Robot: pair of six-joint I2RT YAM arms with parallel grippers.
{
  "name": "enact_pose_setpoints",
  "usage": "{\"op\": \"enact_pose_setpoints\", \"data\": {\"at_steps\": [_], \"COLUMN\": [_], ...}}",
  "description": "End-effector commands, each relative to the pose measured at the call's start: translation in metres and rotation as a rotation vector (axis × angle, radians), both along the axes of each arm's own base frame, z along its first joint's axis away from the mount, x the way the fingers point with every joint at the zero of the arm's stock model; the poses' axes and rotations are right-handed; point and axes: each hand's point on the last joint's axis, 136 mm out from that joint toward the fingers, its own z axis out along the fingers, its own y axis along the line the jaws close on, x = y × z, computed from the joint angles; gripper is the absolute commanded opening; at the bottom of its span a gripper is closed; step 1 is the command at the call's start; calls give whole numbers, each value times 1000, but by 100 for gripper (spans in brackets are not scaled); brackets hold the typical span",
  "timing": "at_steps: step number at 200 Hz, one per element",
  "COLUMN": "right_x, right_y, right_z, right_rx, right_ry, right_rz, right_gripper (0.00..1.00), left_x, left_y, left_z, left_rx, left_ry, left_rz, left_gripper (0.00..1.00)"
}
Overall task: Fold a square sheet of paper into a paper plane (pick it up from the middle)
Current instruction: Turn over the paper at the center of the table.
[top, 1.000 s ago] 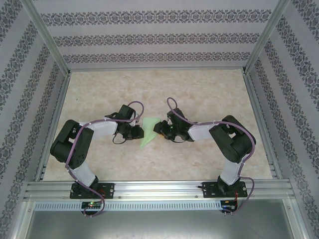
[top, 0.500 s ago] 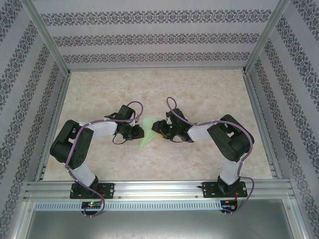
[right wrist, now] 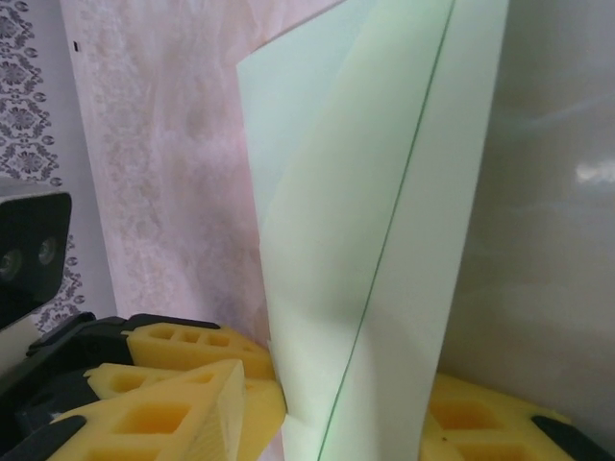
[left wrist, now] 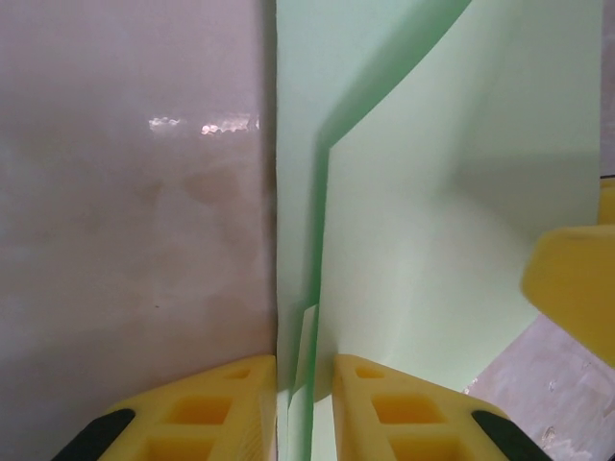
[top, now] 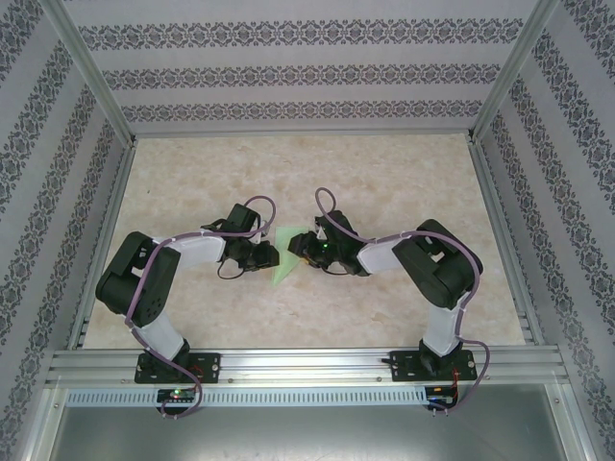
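Observation:
The square sheet of paper [top: 288,238] is pale green, folded into a long creased triangular shape, and sits mid-table between both grippers. My left gripper [top: 273,255] comes from the left. In the left wrist view my left gripper [left wrist: 305,384] is shut on the paper's layered edge [left wrist: 404,240], which stands up between its yellow fingers [left wrist: 226,403]. My right gripper [top: 301,252] comes from the right. In the right wrist view its fingers [right wrist: 207,413] stand apart, and the folded sheet [right wrist: 356,240] with its centre crease runs through the gap of my right gripper [right wrist: 351,413].
Marble-pattern tabletop [top: 384,182] ringed by an aluminium frame [top: 288,365] and patterned walls. The left wrist camera [right wrist: 29,250] and left fingers [right wrist: 183,341] sit close beside the right gripper. The right gripper's finger [left wrist: 577,288] shows at the left wrist view's edge.
The right gripper has slid leftwards onto the paper, closing the distance to the left gripper. The left arm has kept still with the paper in its hold.

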Motion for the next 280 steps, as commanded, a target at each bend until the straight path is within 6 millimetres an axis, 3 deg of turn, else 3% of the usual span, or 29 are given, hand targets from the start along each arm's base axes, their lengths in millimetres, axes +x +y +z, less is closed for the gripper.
{"op": "enact_pose_setpoints", "data": {"at_steps": [1, 95, 131, 154, 173, 197, 253, 266, 280], "right_x": [5, 7, 7, 7, 5, 0, -15, -18, -21], "right_y": [10, 16, 14, 5, -13, -52, -166, -178, -178], "right_z": [4, -4, 5, 19, 30, 52, 105, 112, 111], "right_rx": [11, -23, -54, -126, -247, -464, -1162, -1289, -1379], "right_ry": [-26, -23, -42, -78, -106, -162, -186, -175, -173], "right_rz": [17, 39, 55, 66, 78, 83, 115, 141, 191], "right_gripper": [38, 15, 2, 2, 2, 3, 6, 4, 3], "left_x": [-35, -34, -30, -25, -20, -12, -5, -6, -9], "left_y": [-24, -25, -23, -20, -16, 4, 68, 82, 97], "left_z": [-13, -8, 2, 19, 40, 65, 95, 99, 102], "left_rx": [-83, -90, -87, -92, -108, -50, 139, 171, 218], "left_ry": [113, 95, 62, -3, -91, -214, -411, -433, -450], "left_rz": [-92, -95, -85, -61, -20, 60, 293, 348, 400], "left_gripper": [24, 24, 25, 26, 32, 36, 37, 37, 37]}}
